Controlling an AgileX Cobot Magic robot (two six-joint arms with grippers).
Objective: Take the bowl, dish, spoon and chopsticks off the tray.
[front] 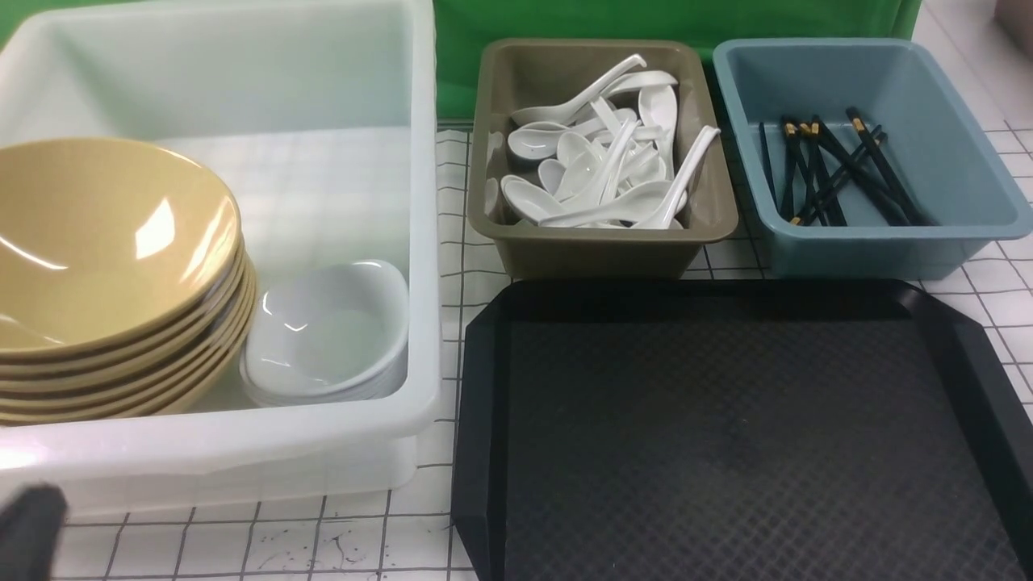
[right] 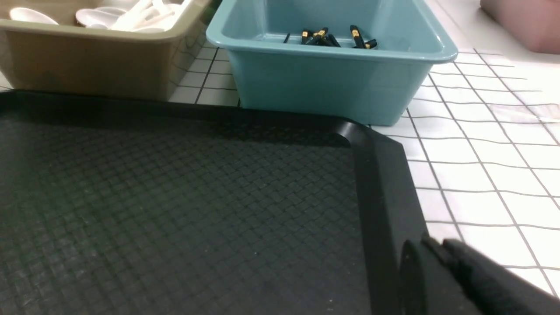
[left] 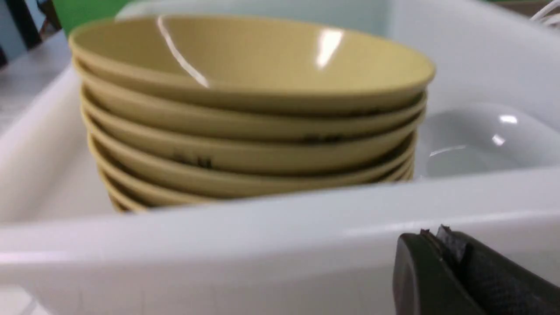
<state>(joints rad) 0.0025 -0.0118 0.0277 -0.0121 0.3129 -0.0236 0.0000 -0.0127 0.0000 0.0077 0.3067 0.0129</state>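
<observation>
Tray (front: 726, 436) lies bare before you; your left gripper (left: 442, 245) is closed, empty; right gripper (right: 437, 249) unclear.

1. The tray (front: 726, 452) ran off the front view's bottom and right edges, so its near side went unseen.
2. The bowl (front: 105, 242) stack was cut by the left edge, its base hidden behind the white tub (front: 242, 460) wall.
3. Only a dark blur at the front view's corner showed the left gripper (front: 28, 532).
4. The right gripper (right: 437, 262) showed just a tip; its jaw gap couldn't be made out.
5. The chopsticks (right: 328, 38) lay inside the blue bin (right: 332, 87), most of their length in view.
</observation>
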